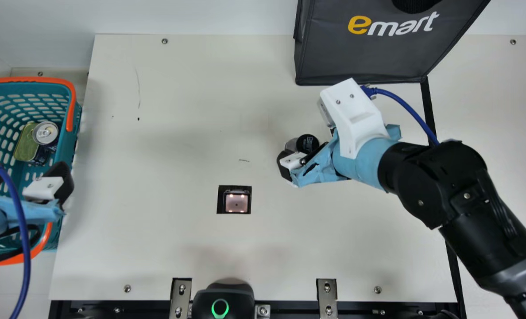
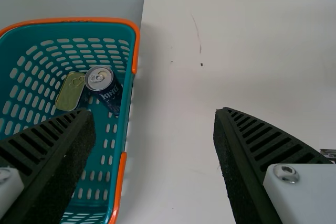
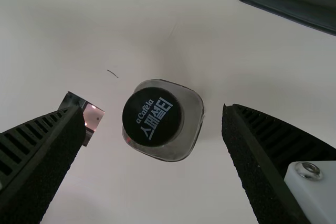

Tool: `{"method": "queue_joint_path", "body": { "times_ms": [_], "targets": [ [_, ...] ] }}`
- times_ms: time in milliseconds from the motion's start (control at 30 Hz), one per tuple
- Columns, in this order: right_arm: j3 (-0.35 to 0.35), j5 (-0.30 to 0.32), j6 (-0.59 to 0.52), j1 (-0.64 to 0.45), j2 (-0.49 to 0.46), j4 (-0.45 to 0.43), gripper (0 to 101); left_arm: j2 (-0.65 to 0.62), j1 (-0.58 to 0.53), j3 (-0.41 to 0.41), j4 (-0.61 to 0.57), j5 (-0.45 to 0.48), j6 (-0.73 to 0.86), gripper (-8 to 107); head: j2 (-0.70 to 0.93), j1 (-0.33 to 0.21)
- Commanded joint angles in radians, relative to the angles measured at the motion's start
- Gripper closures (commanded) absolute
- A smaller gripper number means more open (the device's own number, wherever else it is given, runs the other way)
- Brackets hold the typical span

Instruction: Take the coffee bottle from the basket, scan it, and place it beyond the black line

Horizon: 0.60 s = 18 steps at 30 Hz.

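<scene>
In the main view, the coffee bottle [image 1: 307,143] stands upright on the table, black cap up, left of the black line [image 1: 427,102]. Around its top is my right gripper [image 1: 306,148], fingers apart. From the right wrist, the bottle [image 3: 153,116] appears between the spread fingers of the right gripper [image 3: 152,111], with a gap at each side. My left gripper [image 1: 27,180] is over the front part of the basket [image 1: 72,146]. Its own wrist camera shows the left gripper [image 2: 152,114] open and holding nothing, one finger over the basket [image 2: 122,135]. The scanner [image 1: 236,201] lies left of and nearer than the bottle.
Two cans, an upright dark one [image 1: 45,133] and one with a flat greenish-gold lid [image 1: 26,144], are in the basket. A dark bag [image 1: 360,53] stands at the back, behind the right gripper. A black device with a green ring [image 1: 221,303] is at the front edge.
</scene>
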Motion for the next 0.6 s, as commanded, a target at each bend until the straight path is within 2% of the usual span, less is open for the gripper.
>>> {"method": "queue_joint_path", "body": {
  "times_ms": [0,400,567],
  "targets": [
    [0.001,-0.001,-0.002,0.002,0.007,0.001,10,0.0,0.0,0.0,0.0,0.0,0.0,9,0.002,-0.017],
    [0.01,0.003,-0.005,0.013,0.04,-0.004,10,0.0,0.0,0.0,0.0,0.0,0.0,9,0.002,-0.017],
    [0.004,0.007,-0.003,0.015,0.05,-0.008,44,0.0,0.0,0.0,0.0,0.0,0.0,9,0.002,-0.017]
  ]
}}
